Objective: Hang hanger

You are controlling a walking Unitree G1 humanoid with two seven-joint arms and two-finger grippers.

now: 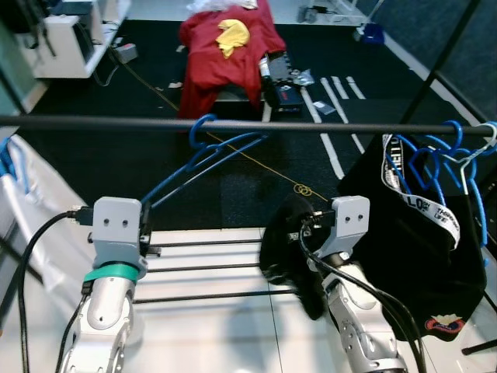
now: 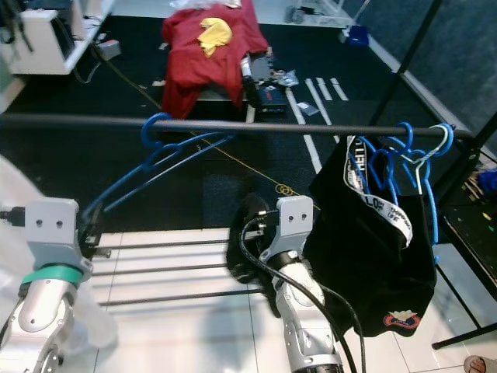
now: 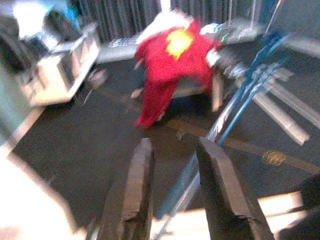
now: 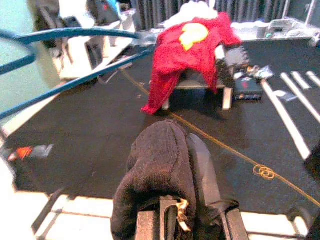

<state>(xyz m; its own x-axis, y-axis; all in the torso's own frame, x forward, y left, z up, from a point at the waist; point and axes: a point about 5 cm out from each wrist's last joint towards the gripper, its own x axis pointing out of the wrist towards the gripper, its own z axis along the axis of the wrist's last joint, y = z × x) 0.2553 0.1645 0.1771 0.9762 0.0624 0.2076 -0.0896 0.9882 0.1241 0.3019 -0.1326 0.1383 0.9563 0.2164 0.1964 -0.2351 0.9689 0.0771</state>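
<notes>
one blue hanger hooks over the dark rail left of centre; its long axis slants from the hook down toward the left gripper, whose jaws stand narrowly apart around its lower bar. whether they press it cannot be told. a cluster of more blue hangers, too tangled to count, hangs at the rail's right end with one black garment. a white strap on that garment carries black lettering, not fully readable. the right gripper sits below the rail near centre, draped in a dark knitted cloth; the cloth covers one of its jaws, so their state cannot be told. beyond the rail, on the black floor, one red garment with a yellow patch lies over a low bench. a thin yellow cord runs across the floor.
</notes>
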